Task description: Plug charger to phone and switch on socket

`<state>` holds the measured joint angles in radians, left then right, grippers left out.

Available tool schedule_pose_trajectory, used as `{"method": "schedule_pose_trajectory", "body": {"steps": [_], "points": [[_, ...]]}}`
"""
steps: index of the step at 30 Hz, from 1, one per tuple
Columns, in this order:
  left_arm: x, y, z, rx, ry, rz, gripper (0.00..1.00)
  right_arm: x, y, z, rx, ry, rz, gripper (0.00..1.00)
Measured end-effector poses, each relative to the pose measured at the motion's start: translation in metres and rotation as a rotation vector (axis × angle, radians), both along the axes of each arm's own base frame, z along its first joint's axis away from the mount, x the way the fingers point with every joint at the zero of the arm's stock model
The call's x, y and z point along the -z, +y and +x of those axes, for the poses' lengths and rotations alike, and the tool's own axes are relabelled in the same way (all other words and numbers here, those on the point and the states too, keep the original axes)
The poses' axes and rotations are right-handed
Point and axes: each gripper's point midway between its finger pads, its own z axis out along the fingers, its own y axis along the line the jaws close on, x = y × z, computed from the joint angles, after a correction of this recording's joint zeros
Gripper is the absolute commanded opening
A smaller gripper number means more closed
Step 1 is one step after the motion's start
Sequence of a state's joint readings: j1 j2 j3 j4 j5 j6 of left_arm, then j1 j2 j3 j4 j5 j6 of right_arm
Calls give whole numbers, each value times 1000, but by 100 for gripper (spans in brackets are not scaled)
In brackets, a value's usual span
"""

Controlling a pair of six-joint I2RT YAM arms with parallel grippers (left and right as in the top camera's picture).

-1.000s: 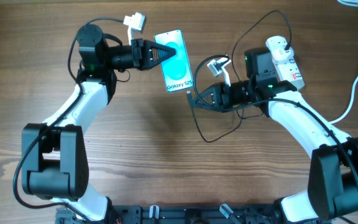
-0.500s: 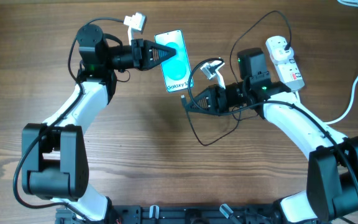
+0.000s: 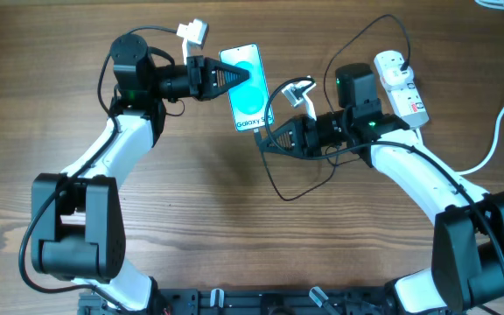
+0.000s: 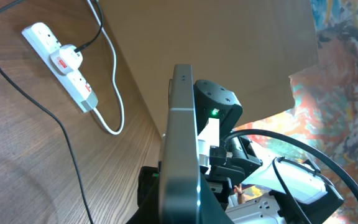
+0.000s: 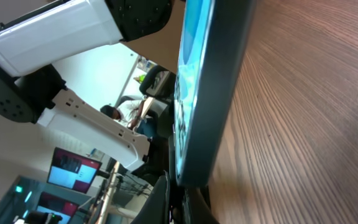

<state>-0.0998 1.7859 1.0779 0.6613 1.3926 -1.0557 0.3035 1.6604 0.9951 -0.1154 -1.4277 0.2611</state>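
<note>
Phone (image 3: 248, 87): slim rectangle, cyan screen lit and facing up, "Galaxy" text at its near end, held slightly askew above the far middle of the worktop (image 3: 234, 245). Socket (image 3: 401, 83): short white strip at far right, red switch (image 3: 420, 109) at its near end, white plug (image 3: 392, 63) seated. Charger (image 3: 283, 199): thin black cable looping from that plug to just beside the phone's near end; whether its tip is seated cannot be told.

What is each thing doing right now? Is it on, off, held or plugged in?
phone: screen lit cyan, held by the left gripper
left gripper: shut on the phone
right gripper: shut on the charger tip
charger: white plug in the socket, tip at the phone's end, seated or not unclear
socket: charger plugged in, switch too small to read
</note>
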Motion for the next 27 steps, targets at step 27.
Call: {"method": "schedule_pose_trajectory", "body": {"steps": [27], "points": [[0,-2,-2,11,-25,2,4,-1,2,5,20,12,-8,4]]}}
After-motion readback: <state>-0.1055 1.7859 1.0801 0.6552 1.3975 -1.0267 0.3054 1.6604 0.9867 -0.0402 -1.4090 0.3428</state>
